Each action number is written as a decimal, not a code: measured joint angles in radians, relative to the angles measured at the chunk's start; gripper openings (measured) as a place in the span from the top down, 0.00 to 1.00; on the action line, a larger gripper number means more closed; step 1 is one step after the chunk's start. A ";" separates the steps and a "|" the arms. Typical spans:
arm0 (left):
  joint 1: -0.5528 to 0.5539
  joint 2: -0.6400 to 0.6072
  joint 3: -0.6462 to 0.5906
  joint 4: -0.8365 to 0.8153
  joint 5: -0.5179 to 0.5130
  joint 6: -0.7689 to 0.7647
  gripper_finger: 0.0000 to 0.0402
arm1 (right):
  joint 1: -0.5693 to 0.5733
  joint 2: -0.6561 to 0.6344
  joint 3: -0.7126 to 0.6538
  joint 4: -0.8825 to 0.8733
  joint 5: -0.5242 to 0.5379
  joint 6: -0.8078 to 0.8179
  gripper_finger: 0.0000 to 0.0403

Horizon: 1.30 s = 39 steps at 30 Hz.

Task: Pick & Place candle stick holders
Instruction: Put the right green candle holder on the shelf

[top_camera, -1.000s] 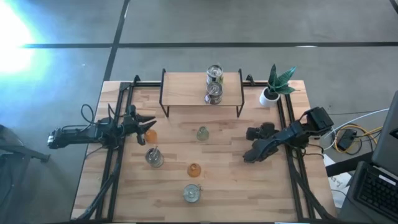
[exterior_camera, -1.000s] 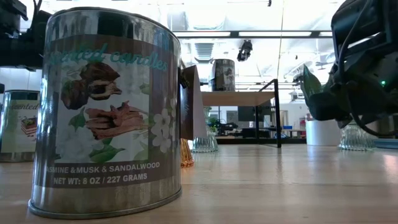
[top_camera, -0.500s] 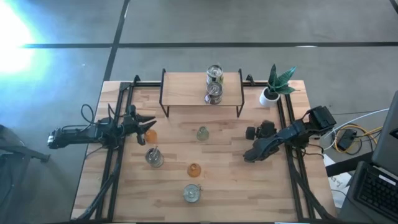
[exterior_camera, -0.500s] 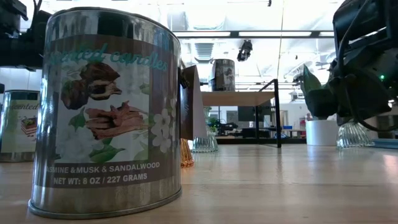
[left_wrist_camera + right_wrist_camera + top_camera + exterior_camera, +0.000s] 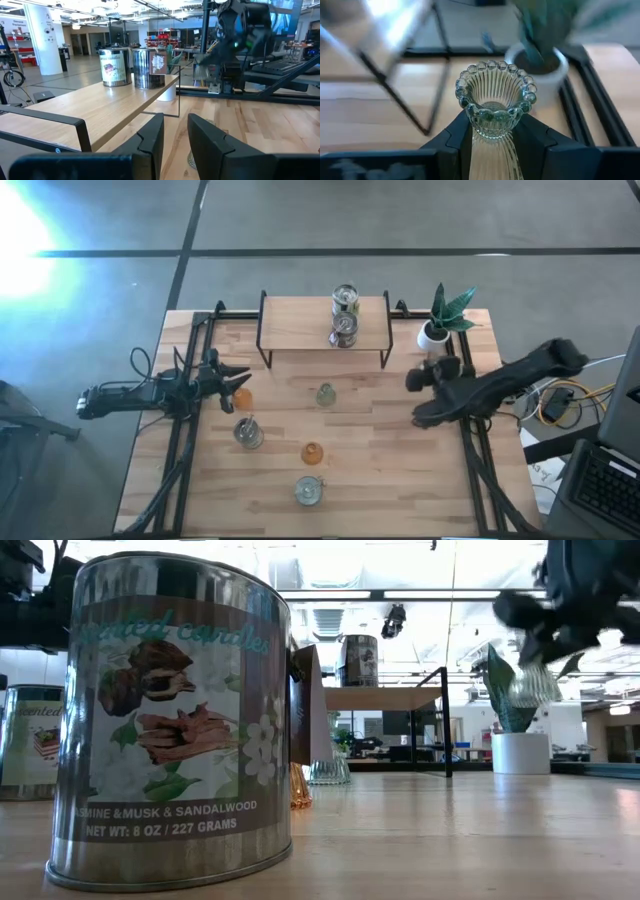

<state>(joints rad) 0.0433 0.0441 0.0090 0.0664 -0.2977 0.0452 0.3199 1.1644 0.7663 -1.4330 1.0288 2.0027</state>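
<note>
While the right gripper (image 5: 492,135) pinches a ribbed clear-glass candle stick holder (image 5: 495,102) aloft beside the potted plant (image 5: 443,317), keep it upright and clear of the shelf (image 5: 325,323); the left gripper (image 5: 175,142), nearly closed, waits empty at the table's (image 5: 400,490) left edge.

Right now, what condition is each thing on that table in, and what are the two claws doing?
Right gripper: shut on a clear ribbed holder, lifted off the table.
Left gripper: raised near the orange holder.
Pale green holder: upright on the table.
Two tins: upright on the raised shelf.
Potted plant: upright.
</note>
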 joint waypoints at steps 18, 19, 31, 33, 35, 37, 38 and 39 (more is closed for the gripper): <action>0.000 0.000 0.000 0.000 0.000 0.000 0.77 | -0.298 -0.353 0.258 0.552 -0.144 -1.385 0.74; 0.000 0.000 0.000 0.000 0.000 0.000 0.77 | -0.331 -0.354 0.260 0.591 -0.200 -1.436 0.74; 0.000 0.000 0.000 0.000 0.000 0.000 0.77 | -0.707 -0.249 0.232 0.930 -0.729 -1.788 0.74; 0.000 0.000 0.000 0.000 0.000 0.000 0.77 | -0.753 -0.215 0.232 0.991 -0.784 -1.839 0.74; 0.000 0.000 0.000 0.000 0.000 0.000 0.77 | -0.795 -0.183 0.232 1.056 -0.834 -1.882 0.74; 0.000 0.000 0.000 0.000 0.000 0.000 0.77 | -0.837 -0.147 0.232 1.106 -0.878 -1.910 0.74; 0.000 0.000 0.000 0.000 0.000 0.000 0.77 | -0.857 -0.128 0.232 1.126 -0.900 -1.915 0.74; 0.000 0.000 0.000 0.000 0.000 0.000 0.77 | -0.877 -0.107 0.232 1.141 -0.922 -1.917 0.74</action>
<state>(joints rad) 0.0429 0.0441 0.0090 0.0662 -0.2974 0.0452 -0.5572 1.0572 0.9985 -0.2915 0.1072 0.0853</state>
